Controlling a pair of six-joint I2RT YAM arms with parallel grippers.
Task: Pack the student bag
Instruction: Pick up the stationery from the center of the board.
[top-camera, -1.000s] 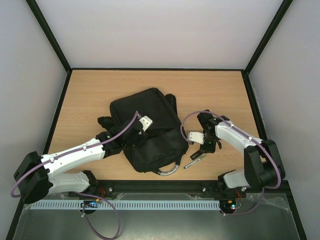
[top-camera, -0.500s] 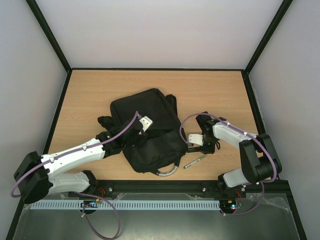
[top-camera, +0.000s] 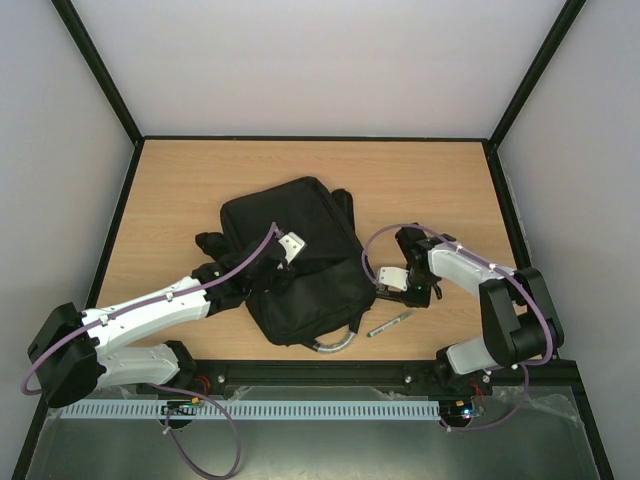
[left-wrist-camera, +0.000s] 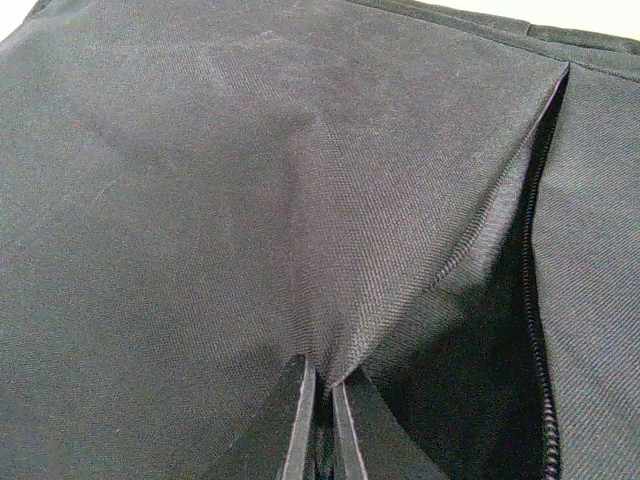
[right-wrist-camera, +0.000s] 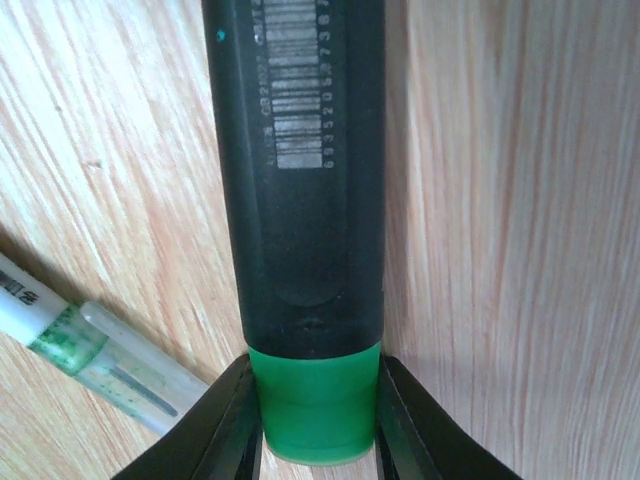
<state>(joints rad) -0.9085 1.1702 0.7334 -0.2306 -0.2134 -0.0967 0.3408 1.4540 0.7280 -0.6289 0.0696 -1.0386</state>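
The student bag (top-camera: 300, 250) lay flat in the middle of the wooden counter (top-camera: 430, 180), its black straps spilling out on the left and its grey loop handle (top-camera: 338, 342) curving off the near edge toward the arm bases. The left arm reached in from the near left corner across the bag's near half. In its wrist view the left hand (left-wrist-camera: 322, 405) had its two fingers drawn almost together, pinching a raised fold of the black fabric between them. Just right of that fold the zip (left-wrist-camera: 533, 300) stood parted, with a dark opening beside its teeth. The right arm bent in from the near right, and its hand sat low over the counter just beside the bag's right edge. Seen from its wrist, the right hand (right-wrist-camera: 315, 405) was closed to the width of a marker (right-wrist-camera: 300, 200), one finger pressed against each side of the green end, while the dark barrel with its barcode ran away from the fingers over the wood. Whether the marker touched the counter could not be told. A slim pen (top-camera: 390, 323) lay loose on the counter just nearer than that hand, close to the bag's grey handle.
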